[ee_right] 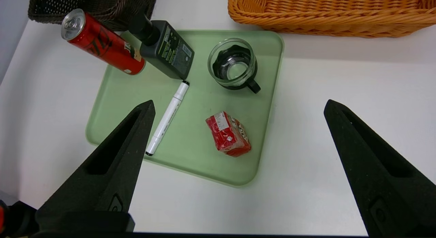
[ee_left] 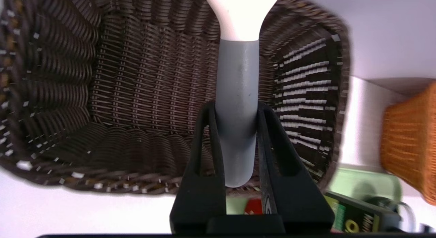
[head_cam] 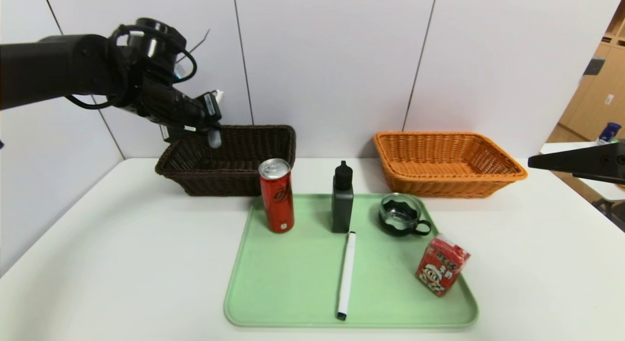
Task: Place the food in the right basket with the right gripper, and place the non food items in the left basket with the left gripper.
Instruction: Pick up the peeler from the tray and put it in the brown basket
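Note:
My left gripper is shut on the grey handle of the white peeler and holds it above the dark brown left basket, whose inside fills the left wrist view. On the green tray stand the red can, the black bottle and the glass cup. The white marker lies there too, and the red carton sits at the tray's right edge. My right gripper is open and empty, high above the table's right side. The orange right basket is empty.
Both baskets stand at the back of the white table, against a white panel wall. The tray lies in front of them, in the middle. A second table and wooden shelves show at the far right.

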### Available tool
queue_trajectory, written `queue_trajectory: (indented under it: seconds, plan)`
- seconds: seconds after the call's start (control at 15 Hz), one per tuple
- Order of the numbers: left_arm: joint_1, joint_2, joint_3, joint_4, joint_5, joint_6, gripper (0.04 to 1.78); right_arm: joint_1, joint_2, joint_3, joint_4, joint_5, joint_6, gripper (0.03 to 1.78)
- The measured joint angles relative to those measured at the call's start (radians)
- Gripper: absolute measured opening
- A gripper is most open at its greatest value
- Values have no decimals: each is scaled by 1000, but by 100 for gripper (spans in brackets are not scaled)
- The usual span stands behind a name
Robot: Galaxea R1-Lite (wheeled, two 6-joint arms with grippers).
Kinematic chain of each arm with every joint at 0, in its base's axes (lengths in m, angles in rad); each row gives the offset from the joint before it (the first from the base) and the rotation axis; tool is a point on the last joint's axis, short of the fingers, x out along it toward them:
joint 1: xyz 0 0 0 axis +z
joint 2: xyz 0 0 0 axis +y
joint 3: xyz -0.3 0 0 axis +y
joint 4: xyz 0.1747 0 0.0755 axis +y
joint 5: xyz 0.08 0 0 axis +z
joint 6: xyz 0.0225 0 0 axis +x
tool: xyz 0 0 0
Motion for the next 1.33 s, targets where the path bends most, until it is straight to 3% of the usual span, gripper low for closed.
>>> queue_trajectory:
  seconds: [0.4,1.0,1.33]
  plan:
    - [45,111,-6,-17,2,36,30,0,-20,48,0,-1,-1,171]
    - [56,123,-6,-14,20,43,30,0,-35,63,0,-4,-2,171]
    - [56,116,-6,-16,43,42,96,0,-47,77,-26,-3,0,171]
